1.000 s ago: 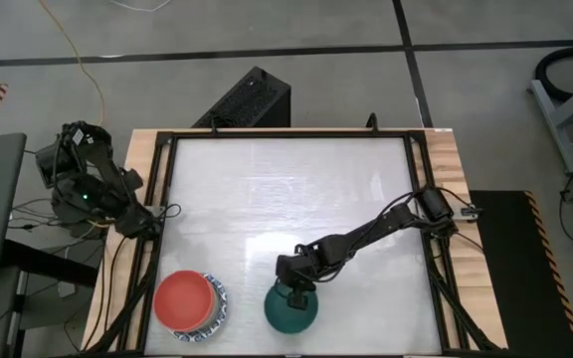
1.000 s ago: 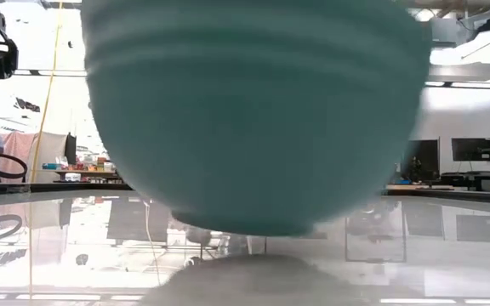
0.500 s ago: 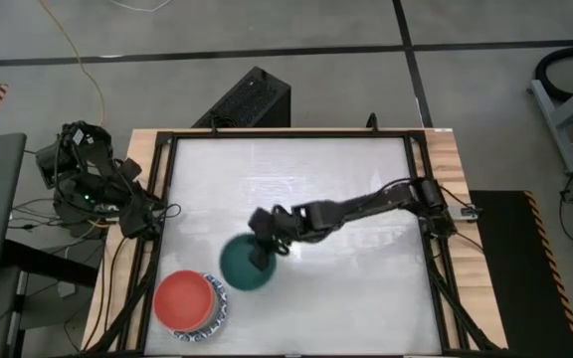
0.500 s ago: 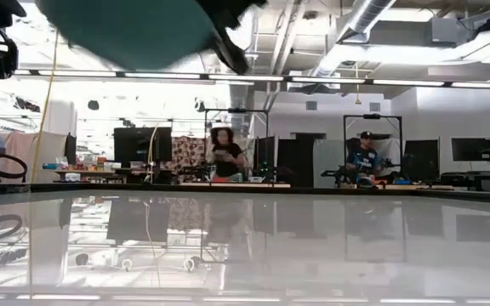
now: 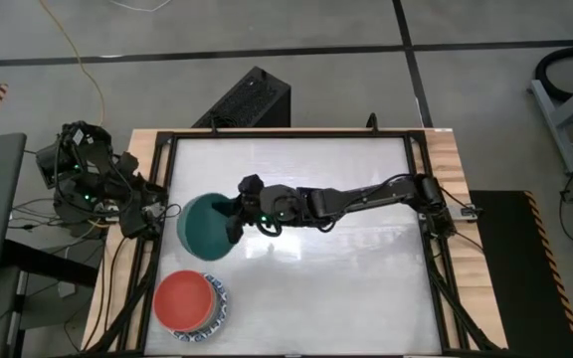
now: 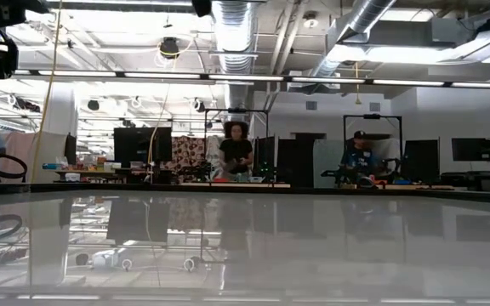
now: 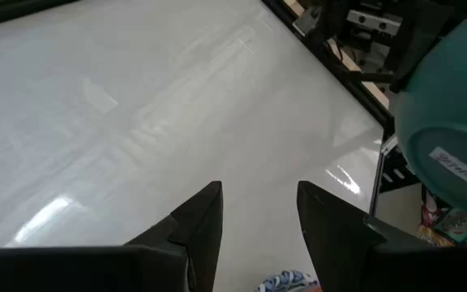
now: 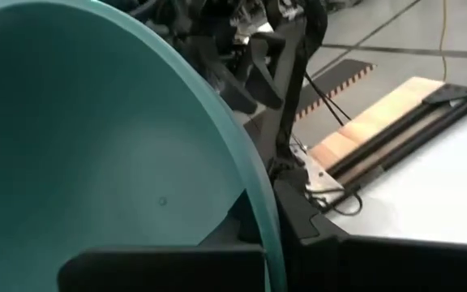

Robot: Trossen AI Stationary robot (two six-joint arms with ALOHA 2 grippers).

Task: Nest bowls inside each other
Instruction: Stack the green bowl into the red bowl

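— High view first: how many bowls do you count?

— Three that I can tell: one dark green bowl [image 5: 205, 226] in my right tool [image 5: 235, 221], one red bowl [image 5: 182, 300] nested in a blue-patterned bowl [image 5: 217, 304] at the tabletop [image 5: 296, 199] near edge.

— And the grip?

— My right tool is clamped on the green bowl's rim, holding it above the tabletop's left side, clear of the stack. My left tool [image 7: 254, 215] waits off the left edge, fingers parted, holding nothing.

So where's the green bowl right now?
In the high view, the green bowl is on the table's left side, held by the right gripper, above the red-topped stack.
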